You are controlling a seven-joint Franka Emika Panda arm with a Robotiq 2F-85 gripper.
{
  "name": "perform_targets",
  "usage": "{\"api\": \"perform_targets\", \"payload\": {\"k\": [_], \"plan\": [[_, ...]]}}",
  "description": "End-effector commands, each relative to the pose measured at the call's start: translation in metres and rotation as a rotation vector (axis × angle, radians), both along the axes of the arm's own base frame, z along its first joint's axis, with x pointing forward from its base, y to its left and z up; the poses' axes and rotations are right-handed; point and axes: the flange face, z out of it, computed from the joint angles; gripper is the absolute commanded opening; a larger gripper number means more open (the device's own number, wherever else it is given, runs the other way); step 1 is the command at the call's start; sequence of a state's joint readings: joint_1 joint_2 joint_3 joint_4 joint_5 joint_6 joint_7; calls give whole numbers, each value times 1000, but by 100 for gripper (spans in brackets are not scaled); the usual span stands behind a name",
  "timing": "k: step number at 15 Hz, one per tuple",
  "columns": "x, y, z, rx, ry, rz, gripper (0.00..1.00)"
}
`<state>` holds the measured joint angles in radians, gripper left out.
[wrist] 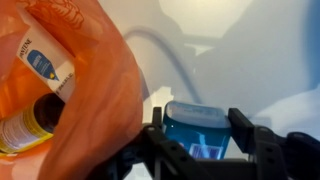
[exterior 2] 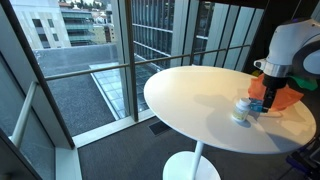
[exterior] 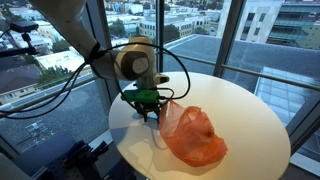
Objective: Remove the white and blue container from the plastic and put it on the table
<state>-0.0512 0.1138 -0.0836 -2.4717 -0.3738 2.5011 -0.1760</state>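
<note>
The white and blue container (wrist: pixel 196 128) has a blue lid and sits between my gripper's fingers (wrist: pixel 197 135), which are opening. In an exterior view the container (exterior 2: pixel 243 108) is sideways just above the table beside the orange plastic bag (exterior 2: pixel 283 97), with the gripper (exterior 2: pixel 257 98) on it. In an exterior view the gripper (exterior: pixel 148 107) is at the bag's (exterior: pixel 192 136) open end. The bag (wrist: pixel 70 90) fills the left of the wrist view.
The round white table (exterior: pixel 240 100) stands by tall windows; it also shows in an exterior view (exterior 2: pixel 195 95). Inside the bag lie a white item with a blue label (wrist: pixel 42 62) and a bottle (wrist: pixel 25 125). A cable shadow crosses the tabletop.
</note>
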Motion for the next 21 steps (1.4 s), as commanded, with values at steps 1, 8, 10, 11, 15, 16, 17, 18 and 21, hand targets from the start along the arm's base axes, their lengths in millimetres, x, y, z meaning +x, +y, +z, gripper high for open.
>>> {"api": "perform_targets", "payload": {"k": [1,8,10,11,15,16,17,18,21], "plan": [[-2,-3,5,-5,-10,-6,97],[2,-25,43,45,-56,-130,100],[5,-37,62,52,-86,-190,100],[5,-42,72,60,-100,-218,100],[5,-60,112,83,-121,-326,100],[4,-64,123,91,-125,-350,100],[2,-67,135,97,-127,-370,100],[-1,-70,147,104,-126,-386,100],[-7,-80,181,116,-102,-426,100]]}}
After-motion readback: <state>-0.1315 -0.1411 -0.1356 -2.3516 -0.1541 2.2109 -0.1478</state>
